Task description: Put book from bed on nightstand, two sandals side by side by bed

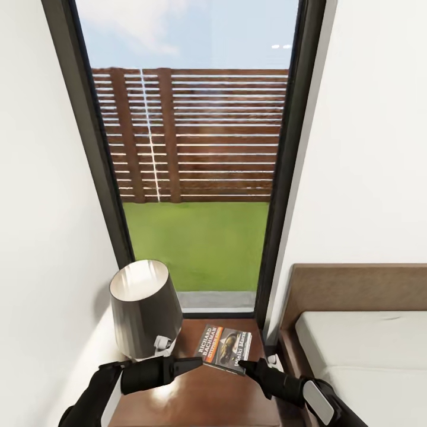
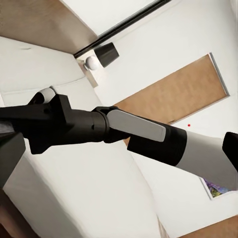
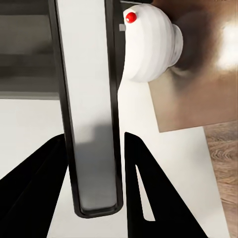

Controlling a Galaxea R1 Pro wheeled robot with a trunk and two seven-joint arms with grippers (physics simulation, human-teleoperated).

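The book (image 1: pixel 226 348), dark with an orange band, is held above the reddish-brown nightstand (image 1: pixel 196 397), beside the dark-shaded lamp (image 1: pixel 145 308). My right gripper (image 1: pixel 244 363) grips the book's near edge. In the right wrist view this gripper (image 3: pixel 96 198) has the book between its fingers, facing the lamp's white base (image 3: pixel 151 44). My left gripper (image 1: pixel 196 362) hangs over the nightstand just left of the book, its fingers wide apart. The bed (image 1: pixel 367 356) with its off-white mattress stands to the right. The two sandals are out of view.
A tall dark-framed window (image 1: pixel 196 178) rises directly behind the nightstand, with white walls on both sides. The brown headboard (image 1: pixel 356 284) stands against the right wall. My right forearm (image 2: pixel 139 131) crosses the left wrist view above the mattress (image 2: pixel 74 188).
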